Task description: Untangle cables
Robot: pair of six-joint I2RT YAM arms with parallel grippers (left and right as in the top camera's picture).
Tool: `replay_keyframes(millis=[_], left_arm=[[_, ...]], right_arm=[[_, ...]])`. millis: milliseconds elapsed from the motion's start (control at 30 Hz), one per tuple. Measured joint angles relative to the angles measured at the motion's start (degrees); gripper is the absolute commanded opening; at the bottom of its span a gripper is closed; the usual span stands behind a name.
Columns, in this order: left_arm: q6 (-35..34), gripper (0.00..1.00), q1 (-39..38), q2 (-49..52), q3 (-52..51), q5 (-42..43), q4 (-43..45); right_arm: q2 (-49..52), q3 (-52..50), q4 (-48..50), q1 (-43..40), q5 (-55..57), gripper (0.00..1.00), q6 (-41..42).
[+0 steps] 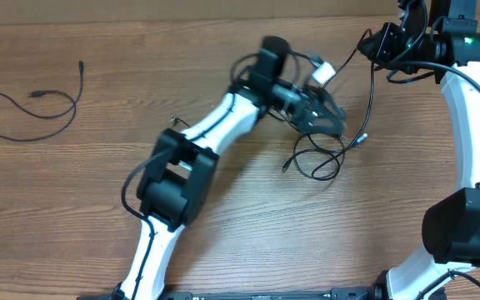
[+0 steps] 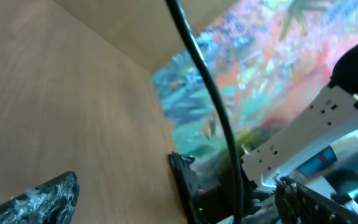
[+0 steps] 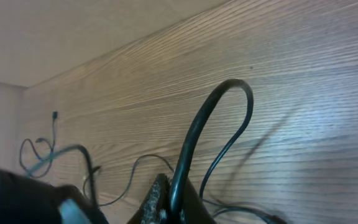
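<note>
A knot of thin black cables (image 1: 317, 158) lies on the wooden table at centre right, with a silver-tipped plug (image 1: 360, 139) at its right. One cable (image 1: 369, 83) rises from it to my right gripper (image 1: 382, 46), which is shut on it at the top right. The right wrist view shows that cable (image 3: 194, 134) pinched between the fingers (image 3: 178, 202) and looping above them. My left gripper (image 1: 319, 108) hovers high above the knot with its fingers wide apart. In the left wrist view a black cable (image 2: 213, 106) runs between the spread fingers (image 2: 179, 202).
A separate thin black cable (image 1: 32, 108) lies loose at the far left, also visible in the right wrist view (image 3: 42, 146). A small white piece (image 1: 322, 73) sits by the left gripper. The back table edge (image 1: 182, 21) meets a pale wall.
</note>
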Motion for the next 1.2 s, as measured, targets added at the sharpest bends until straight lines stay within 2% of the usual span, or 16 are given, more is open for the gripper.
replay_keyframes(millis=[133,500,767,800,867,933,1033,1200], left_arm=[[0.2,1.00,-0.5,0.0,0.0,0.0,0.0],[0.0,1.00,6.3,0.0,0.0,2.3,1.3],[-2.5,1.00,-2.5,0.0,0.0,2.2,8.2],[-3.2,0.97,-3.7,0.0,0.0,2.2,9.6],[-4.6,0.76,-5.7,0.0,0.0,2.2,10.9],[-5.5,0.42,-6.8,0.0,0.0,2.2,11.5],[-5.6,0.06,-7.0,0.0,0.0,2.2,11.6],[-5.9,0.04,-4.4,0.0,0.0,1.9,11.5]], right_arm=[[0.0,0.0,-1.7,0.0,-0.8,0.04,-0.7],[0.0,0.0,-2.3,-1.5,-1.1,0.04,-3.1],[0.0,0.0,-2.5,-0.5,3.5,0.04,0.0],[0.0,0.0,-2.4,-0.5,4.4,0.04,0.5],[0.0,0.0,-2.4,-0.5,5.7,0.04,1.5],[0.0,0.0,-2.4,-0.5,6.5,0.04,1.9],[0.0,0.0,-2.5,-0.5,8.3,0.04,2.5],[0.0,0.0,-3.6,-0.5,12.2,0.04,3.0]])
